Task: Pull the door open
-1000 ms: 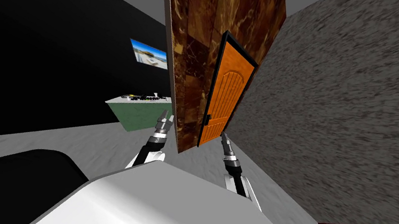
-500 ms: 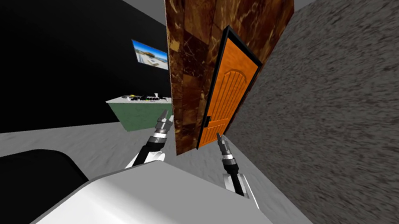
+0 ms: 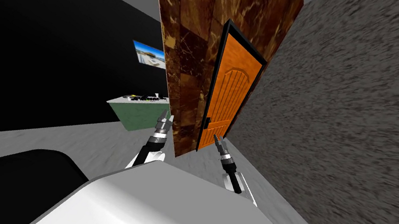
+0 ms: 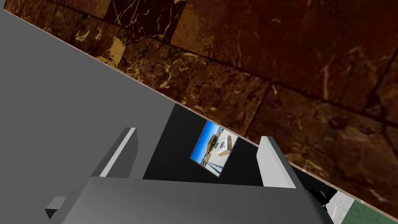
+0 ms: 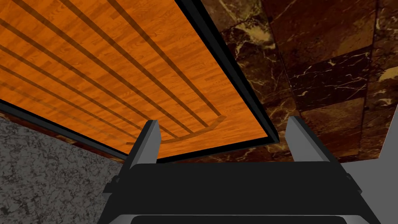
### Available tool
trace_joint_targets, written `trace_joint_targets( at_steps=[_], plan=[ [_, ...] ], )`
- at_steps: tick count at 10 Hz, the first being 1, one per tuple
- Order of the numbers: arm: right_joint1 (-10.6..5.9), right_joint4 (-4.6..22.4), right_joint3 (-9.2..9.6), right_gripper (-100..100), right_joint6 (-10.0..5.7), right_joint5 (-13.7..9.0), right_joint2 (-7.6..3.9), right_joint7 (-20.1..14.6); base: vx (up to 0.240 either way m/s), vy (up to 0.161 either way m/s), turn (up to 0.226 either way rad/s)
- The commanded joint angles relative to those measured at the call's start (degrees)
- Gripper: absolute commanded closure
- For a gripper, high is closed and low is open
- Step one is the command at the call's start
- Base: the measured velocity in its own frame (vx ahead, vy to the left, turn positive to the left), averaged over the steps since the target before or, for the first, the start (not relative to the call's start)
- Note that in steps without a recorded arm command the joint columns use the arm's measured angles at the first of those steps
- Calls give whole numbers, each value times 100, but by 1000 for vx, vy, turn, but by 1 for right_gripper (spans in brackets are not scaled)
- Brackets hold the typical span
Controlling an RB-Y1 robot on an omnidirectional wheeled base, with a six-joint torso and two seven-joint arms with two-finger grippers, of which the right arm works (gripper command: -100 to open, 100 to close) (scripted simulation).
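Note:
An orange wooden door (image 3: pixel 228 97) in a black frame is set in a brown marble wall (image 3: pixel 198 52); it looks closed. A small dark handle (image 3: pixel 206 123) sits on its left edge, low down. My right gripper (image 3: pixel 216 142) is open, just below and right of the handle, not touching it. In the right wrist view the open right gripper (image 5: pixel 223 134) faces the grooved door panel (image 5: pixel 116 74) and its black frame. My left gripper (image 3: pixel 164 121) hangs open in front of the marble wall's left end; in its wrist view, the left gripper (image 4: pixel 198 153) holds nothing.
A rough grey wall (image 3: pixel 353 123) closes the right side. Left of the marble wall lies a black area with a framed picture (image 3: pixel 150 54) and a green-sided counter (image 3: pixel 141 108) carrying small items. Grey floor (image 3: pixel 62 140) runs beneath me.
I have moved closer to the door, which looks larger. My right gripper has shifted left and slightly down toward the door's handle edge. The left arm has stayed put.

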Motion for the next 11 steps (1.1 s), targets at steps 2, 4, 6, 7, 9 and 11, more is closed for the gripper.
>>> trace_joint_targets(
  at_steps=[2, 4, 6, 7, 9, 11],
  plan=[
    [-196, 324, 75, -100, 91, 226, -118, 290, 182, -95, 66],
    [-327, 583, 122, -100, 117, 381, -191, 493, 136, -65, 72],
    [-490, 903, 179, -100, 149, 573, -281, 744, 148, -59, 75],
    [-569, 1059, 207, -100, 164, 666, -325, 866, 149, -65, 95],
    [-637, 1193, 230, -100, 177, 746, -363, 972, 122, -67, 39],
    [-767, 1448, 276, -100, 203, 899, -434, 1171, 127, -56, 69]
  ],
)
